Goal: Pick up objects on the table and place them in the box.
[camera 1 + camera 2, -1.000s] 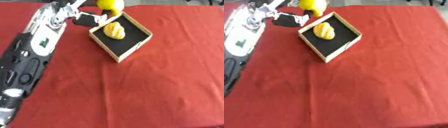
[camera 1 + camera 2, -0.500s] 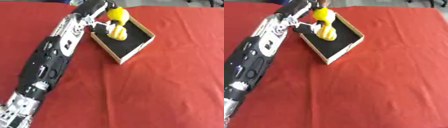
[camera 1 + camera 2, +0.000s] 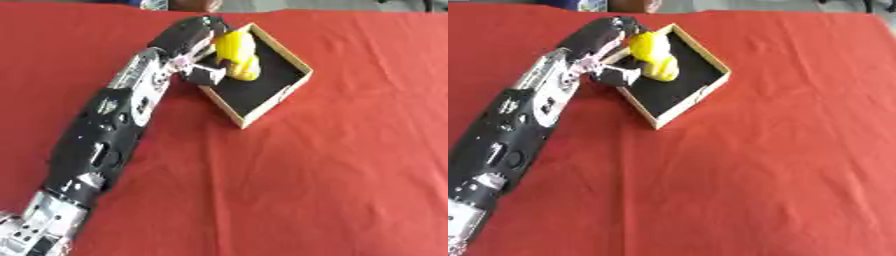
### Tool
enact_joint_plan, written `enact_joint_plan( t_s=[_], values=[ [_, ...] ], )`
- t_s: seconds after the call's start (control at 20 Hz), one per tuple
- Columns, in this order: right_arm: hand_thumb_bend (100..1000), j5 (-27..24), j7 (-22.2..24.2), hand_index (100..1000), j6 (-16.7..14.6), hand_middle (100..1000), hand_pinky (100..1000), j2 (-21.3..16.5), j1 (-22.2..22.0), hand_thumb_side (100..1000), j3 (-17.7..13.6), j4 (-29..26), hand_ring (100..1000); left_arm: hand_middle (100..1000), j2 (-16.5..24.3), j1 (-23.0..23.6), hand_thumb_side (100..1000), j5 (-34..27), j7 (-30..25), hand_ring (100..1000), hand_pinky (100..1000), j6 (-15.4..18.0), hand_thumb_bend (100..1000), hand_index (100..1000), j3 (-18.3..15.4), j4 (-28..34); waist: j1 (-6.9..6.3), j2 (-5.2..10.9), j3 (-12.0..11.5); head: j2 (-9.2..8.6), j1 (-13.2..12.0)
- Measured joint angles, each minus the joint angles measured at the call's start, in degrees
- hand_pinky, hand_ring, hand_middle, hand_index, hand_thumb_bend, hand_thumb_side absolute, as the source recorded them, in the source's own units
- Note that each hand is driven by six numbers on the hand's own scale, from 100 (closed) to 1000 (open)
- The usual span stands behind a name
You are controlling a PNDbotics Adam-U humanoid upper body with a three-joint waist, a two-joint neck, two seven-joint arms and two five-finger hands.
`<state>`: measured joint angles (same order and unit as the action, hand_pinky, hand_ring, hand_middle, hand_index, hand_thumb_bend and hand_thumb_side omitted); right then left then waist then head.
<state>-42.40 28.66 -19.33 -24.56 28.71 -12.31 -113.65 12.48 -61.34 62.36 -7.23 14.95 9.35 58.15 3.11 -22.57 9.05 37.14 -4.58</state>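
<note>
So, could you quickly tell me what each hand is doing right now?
Left hand: at the box beside yellow objects; grip cannot be told.
Right hand: not in view.

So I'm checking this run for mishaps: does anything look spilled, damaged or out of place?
Nothing stands out. The box sits askew to the edges of the red table, but flat and undamaged. The left hand is at its near-left rim with yellow objects inside. Nothing has spilled onto the cloth.
</note>
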Motion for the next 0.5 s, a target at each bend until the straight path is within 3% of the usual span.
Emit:
enact_joint_plan(
  t_s=[0.05,0.1,0.15,0.25,0.5],
  values=[
    [100,0.0,0.0,770,0.1,613,931,0.1,0.0,514,0.0,0.0,857,855,0.0,0.0,366,0.2,-0.2,918,950,0.4,399,934,0.0,0.1,-0.02,0.00,0.0,0.00,0.1],
    [100,0.0,0.0,770,0.1,613,931,0.1,0.0,514,0.0,0.0,857,860,0.0,0.1,383,0.4,-0.5,925,959,0.6,420,941,0.1,0.2,-0.02,0.00,-0.1,0.00,0.2],
    [100,0.0,0.1,770,0.2,612,931,0.1,0.0,514,0.0,0.0,858,882,0.0,0.1,455,0.7,-0.7,948,989,0.8,460,959,0.2,0.3,-0.03,0.00,-0.1,0.00,0.2],
    [100,0.0,0.1,769,0.2,612,932,0.1,-0.1,513,0.0,0.0,858,899,0.0,0.1,525,1.1,-0.8,966,1000,0.9,468,974,0.3,0.9,-0.08,0.00,-0.2,0.01,0.5],
    [100,0.2,0.3,769,0.5,610,933,0.1,-0.5,513,0.0,0.0,858,901,0.1,0.1,535,0.8,0.2,966,1000,0.0,464,975,0.2,3.0,-0.18,0.04,-0.7,0.07,1.1]
  ],
)
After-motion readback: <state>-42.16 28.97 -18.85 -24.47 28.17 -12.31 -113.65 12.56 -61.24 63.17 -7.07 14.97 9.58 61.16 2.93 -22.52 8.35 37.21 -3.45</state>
